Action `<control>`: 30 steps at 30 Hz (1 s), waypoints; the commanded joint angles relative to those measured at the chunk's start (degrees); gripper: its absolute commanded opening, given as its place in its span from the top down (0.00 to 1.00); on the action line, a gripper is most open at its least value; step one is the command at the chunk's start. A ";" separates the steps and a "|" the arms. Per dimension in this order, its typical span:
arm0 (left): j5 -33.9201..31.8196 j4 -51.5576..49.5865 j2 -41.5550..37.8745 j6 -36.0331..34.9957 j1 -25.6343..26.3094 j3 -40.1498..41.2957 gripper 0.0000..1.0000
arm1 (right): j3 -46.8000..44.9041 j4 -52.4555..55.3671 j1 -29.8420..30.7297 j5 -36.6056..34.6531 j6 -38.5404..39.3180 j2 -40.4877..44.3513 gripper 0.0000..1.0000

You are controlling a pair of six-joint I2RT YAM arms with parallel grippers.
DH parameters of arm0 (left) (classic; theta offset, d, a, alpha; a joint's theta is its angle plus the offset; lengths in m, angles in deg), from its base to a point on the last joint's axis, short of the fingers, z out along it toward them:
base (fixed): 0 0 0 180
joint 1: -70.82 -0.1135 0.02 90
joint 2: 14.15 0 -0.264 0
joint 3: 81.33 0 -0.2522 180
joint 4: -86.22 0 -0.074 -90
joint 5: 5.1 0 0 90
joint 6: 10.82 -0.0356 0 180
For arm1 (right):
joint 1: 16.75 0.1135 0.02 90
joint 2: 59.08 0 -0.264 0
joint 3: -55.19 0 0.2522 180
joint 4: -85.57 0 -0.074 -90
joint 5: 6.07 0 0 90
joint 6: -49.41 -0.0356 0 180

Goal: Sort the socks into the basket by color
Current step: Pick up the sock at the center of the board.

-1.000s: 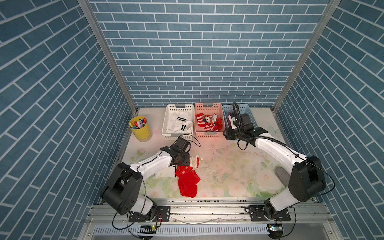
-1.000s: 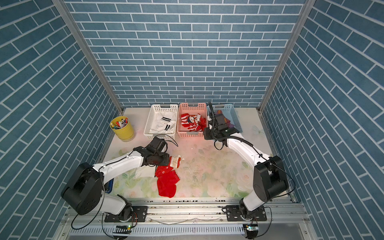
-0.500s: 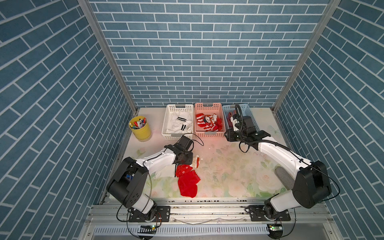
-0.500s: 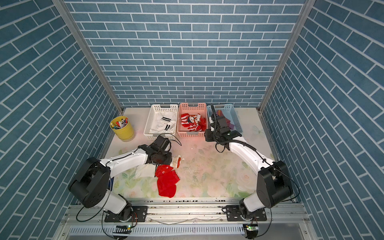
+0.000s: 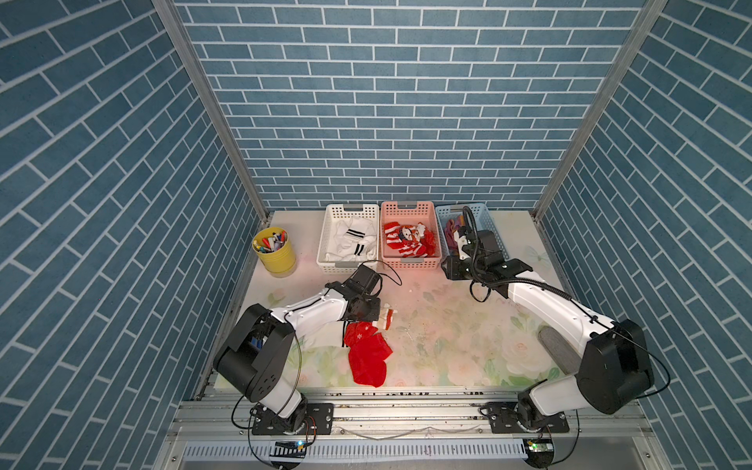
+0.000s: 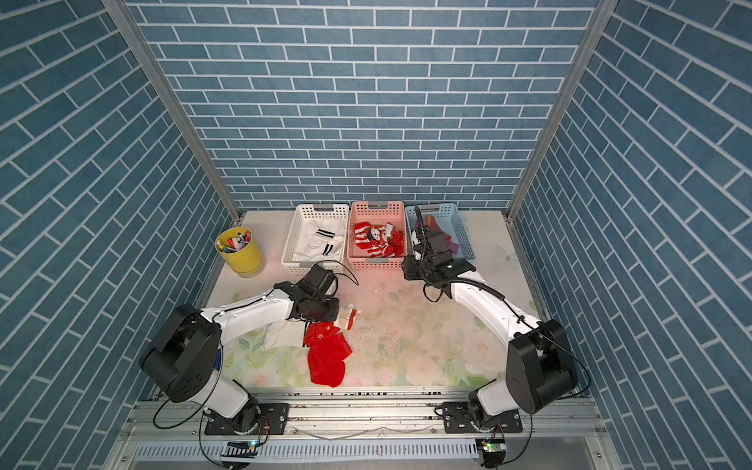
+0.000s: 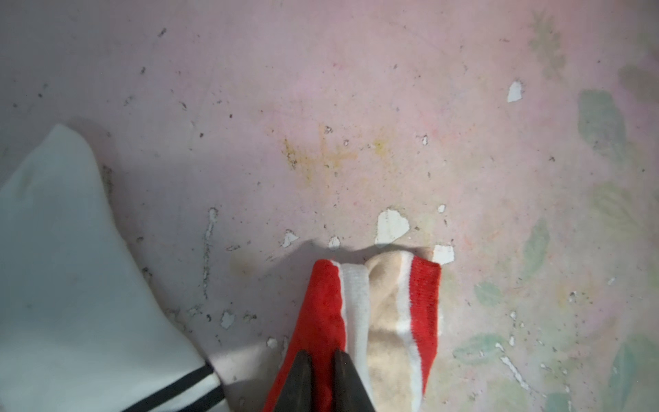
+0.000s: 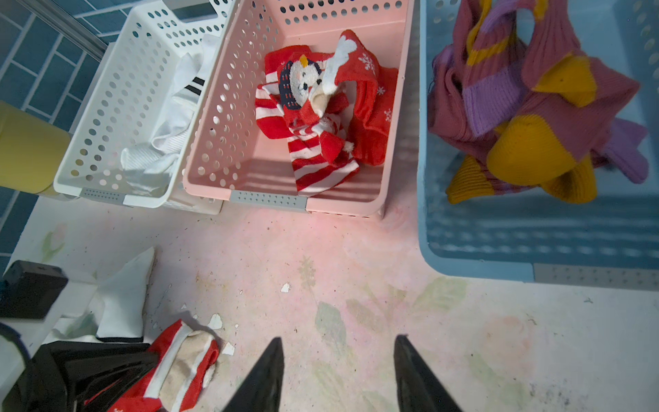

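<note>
Red sock (image 7: 385,314) near the pink basket (image 8: 214,125) was pinched at its striped end by our left end effector (image 7: 322,358), we judged for lifting there; our right end effector (image 8: 338,339) hung half-open, empty.

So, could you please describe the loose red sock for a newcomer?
Start at the floral table, in front of the white basket. There the left hand pinches the red sock. Unlike the white sock beside it, its cuff is red, white and beige.

Blue brick walls (image 5: 398,101) surround a worn, floral-printed tabletop (image 5: 447,346).
</note>
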 commanded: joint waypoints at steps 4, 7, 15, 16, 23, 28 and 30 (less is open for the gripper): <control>0.02 -2.43 -0.03 -1.01 0.92 -2.99 0.88 | -1.67 -0.93 0.18 -1.87 -1.60 3.29 0.50; 0.32 -3.11 -0.35 -1.47 1.07 -4.28 0.90 | -2.86 -1.12 0.19 -2.19 -1.70 4.32 0.50; 1.24 -6.19 -1.45 -3.60 1.07 -9.72 0.94 | -5.30 -0.95 0.10 -3.08 -1.59 6.86 0.49; 1.42 -6.61 -1.55 -3.80 1.07 -10.56 0.94 | -5.69 -0.91 0.10 -3.34 -1.56 7.14 0.49; 3.15 -9.72 -0.89 -5.26 1.16 -17.35 0.96 | -8.14 -1.09 0.11 -4.21 -1.54 9.65 0.49; 3.32 -12.41 0.21 -6.51 1.40 -23.33 0.98 | -9.97 -0.97 0.08 -4.85 -1.47 11.64 0.49; 3.62 -13.25 0.72 -7.07 1.42 -25.66 0.98 | -10.56 -0.89 0.11 -5.02 -1.47 12.34 0.49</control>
